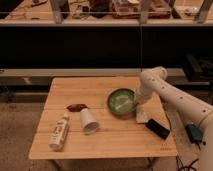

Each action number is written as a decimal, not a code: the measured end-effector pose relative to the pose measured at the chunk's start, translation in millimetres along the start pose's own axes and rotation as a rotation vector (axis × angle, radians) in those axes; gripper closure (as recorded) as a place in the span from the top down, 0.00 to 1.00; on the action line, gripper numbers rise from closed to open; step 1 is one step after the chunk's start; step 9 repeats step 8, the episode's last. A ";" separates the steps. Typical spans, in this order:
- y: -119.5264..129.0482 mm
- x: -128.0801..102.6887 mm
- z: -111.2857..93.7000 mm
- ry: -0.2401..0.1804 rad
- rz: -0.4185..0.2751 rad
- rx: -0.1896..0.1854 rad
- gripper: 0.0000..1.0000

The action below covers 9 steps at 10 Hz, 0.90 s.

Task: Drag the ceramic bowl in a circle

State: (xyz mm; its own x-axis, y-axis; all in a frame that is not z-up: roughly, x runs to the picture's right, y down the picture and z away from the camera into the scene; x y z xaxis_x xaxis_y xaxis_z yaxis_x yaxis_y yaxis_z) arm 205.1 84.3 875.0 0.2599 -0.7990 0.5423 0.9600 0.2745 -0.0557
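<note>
I've got the ceramic bowl (121, 102) sitting upright on the right half of the wooden desk (95, 145), w/ the gripper (136, 104) down at its right rim, white arm (170, 97) reaching in from the right; can't tell whether the jaws are apart or clamped on the rim. Just right of the bowl I see a small white block (142, 117) and a black flat thing (158, 128) nr the desk's right edge. Left of the bowl: a reddish-brown packet (76, 107), a white paper cup (88, 120) on its side, and a bottle (59, 132) lying down nr the front-left
</note>
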 end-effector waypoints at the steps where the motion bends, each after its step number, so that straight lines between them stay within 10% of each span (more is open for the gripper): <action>1: -9.6 -10.0 -2.9 -0.004 -0.017 0.010 0.18; 9: -77.2 -32.9 6.5 -0.033 -0.118 0.082 0.18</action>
